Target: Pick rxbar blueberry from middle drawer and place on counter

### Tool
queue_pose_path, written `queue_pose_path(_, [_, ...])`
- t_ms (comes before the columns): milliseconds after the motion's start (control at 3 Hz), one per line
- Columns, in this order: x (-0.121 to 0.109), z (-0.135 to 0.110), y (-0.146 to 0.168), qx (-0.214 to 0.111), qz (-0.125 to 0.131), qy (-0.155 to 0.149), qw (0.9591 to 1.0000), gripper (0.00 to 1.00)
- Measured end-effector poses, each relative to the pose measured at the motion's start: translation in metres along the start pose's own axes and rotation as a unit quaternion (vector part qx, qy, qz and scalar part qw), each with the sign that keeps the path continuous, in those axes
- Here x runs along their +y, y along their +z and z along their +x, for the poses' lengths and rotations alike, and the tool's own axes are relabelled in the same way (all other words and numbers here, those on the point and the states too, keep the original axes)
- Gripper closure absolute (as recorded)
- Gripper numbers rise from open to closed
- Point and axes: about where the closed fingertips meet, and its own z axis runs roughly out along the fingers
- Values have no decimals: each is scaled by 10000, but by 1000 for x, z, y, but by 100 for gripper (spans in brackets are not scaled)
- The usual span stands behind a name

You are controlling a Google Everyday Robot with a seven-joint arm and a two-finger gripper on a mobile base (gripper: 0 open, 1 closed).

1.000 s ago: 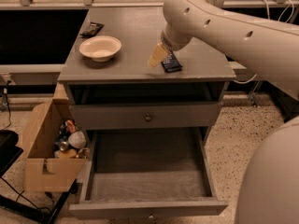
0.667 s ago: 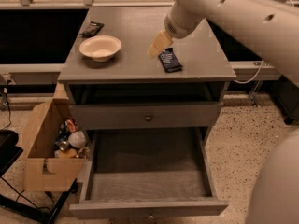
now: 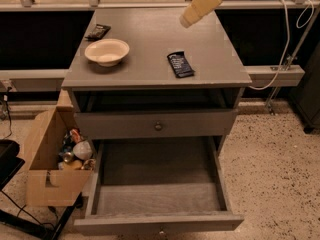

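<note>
Rxbar blueberry [image 3: 180,64] lies flat on the counter [image 3: 145,39], right of centre. I see the gripper [image 3: 186,21] hanging above the counter's far part, well apart from the bar. Whether it is open or closed, I cannot tell.

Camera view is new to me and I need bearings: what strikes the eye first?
The middle drawer gapes open at the bottom. Above it, the rxbar blueberry lies flat on the counter, right of a cream bowl. The gripper hangs over the counter's far right corner.
</note>
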Motion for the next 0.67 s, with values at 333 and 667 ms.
queue_pose_path(333, [3, 40, -76, -321, 186, 343, 9987, 0])
queue_pose_path(667, [-14, 114, -94, -284, 722, 1192, 9898, 0])
